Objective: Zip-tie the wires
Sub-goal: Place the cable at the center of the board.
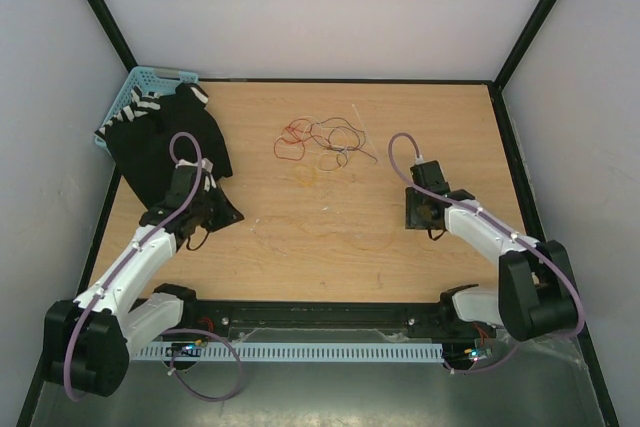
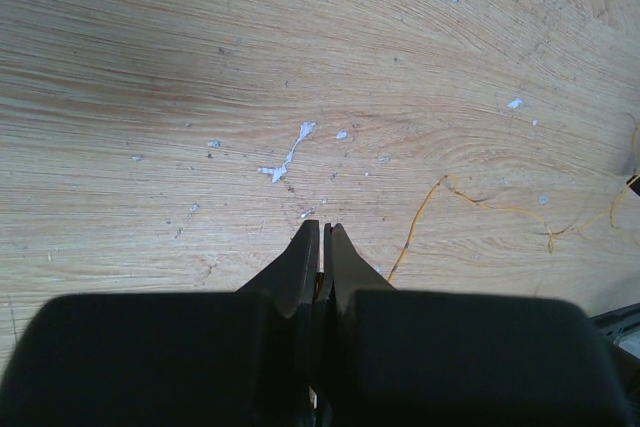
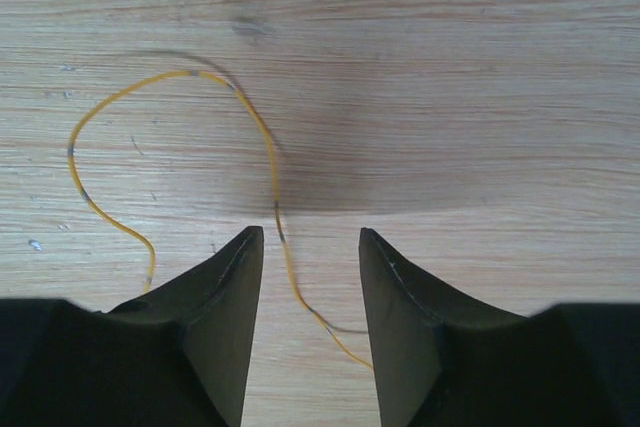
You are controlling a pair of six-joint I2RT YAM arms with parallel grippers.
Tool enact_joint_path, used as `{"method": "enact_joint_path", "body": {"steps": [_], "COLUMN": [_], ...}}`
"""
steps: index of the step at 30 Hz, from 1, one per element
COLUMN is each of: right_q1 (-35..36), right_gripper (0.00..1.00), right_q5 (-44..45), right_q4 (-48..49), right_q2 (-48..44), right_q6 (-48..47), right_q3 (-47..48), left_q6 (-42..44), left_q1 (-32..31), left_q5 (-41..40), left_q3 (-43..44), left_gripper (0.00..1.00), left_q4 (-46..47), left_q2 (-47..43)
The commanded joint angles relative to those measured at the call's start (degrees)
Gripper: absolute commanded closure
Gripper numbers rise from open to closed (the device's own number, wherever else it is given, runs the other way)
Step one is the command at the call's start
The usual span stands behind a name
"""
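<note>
My left jaws are pressed together on a yellow strand, low over the counter (image 1: 300,247), with more of the strand (image 2: 418,227) just off to their right. The wires (image 1: 320,142) lie in a loose tangle toward the far side, between the two arms and apart from both. My right jaws stand apart, straddling a yellow loop (image 3: 270,157) whose tail runs lengthwise through the gap — closing there should catch it, I'd judge.
</note>
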Motion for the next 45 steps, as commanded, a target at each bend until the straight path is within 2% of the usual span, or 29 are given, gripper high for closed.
{"method": "enact_joint_path", "body": {"steps": [1,6,8,11,13,19,23,27,39,45], "right_q1": [-0.12,-0.08,-0.07,-0.08,-0.29,-12.54,-23.81,-30.62,-31.59,-31.56], "right_gripper": [0.48,0.57,0.69,0.94,1.00,1.00,1.00,1.00,1.00,1.00], "right_q5": [-3.13,-3.50,-3.28,-2.69,-1.39,-3.89,-5.20,-4.28,-1.01,-4.68], "right_q4": [3.24,4.63,4.87,4.99,5.01,5.33,6.04,7.75,11.87,14.56], "right_q2": [2.21,4.12,4.61,4.82,4.24,4.12,6.43,7.77,13.57,16.13], "right_q6": [0.73,0.56,0.49,0.46,0.55,-0.85,-0.37,0.98,-0.25,-0.65], "right_q3": [-0.50,-1.31,-1.38,-1.04,-0.30,5.08,8.41,9.51,6.68,5.63], "left_q6": [0.78,0.91,1.03,1.26,1.59,3.72,2.81,1.72,0.20,-0.64], "left_q1": [0.47,0.97,1.31,2.82,5.49,15.54,16.80,17.14,17.33,17.01], "left_q5": [0.85,0.98,1.00,2.02,4.15,9.33,9.50,8.34,7.43,6.72], "left_q3": [-0.17,-0.19,-0.22,-0.50,-1.03,-3.40,-4.60,-5.39,-5.83,-6.19], "left_gripper": [1.00,1.00,1.00,1.00,1.00,1.00,1.00,1.00,1.00,1.00], "left_q4": [-0.31,-0.37,-0.46,-0.89,-1.38,-2.60,-2.68,-2.47,1.87,4.24], "left_q2": [-0.65,-0.72,-0.81,-1.21,-1.82,-4.41,-3.93,-2.16,4.00,6.88]}}
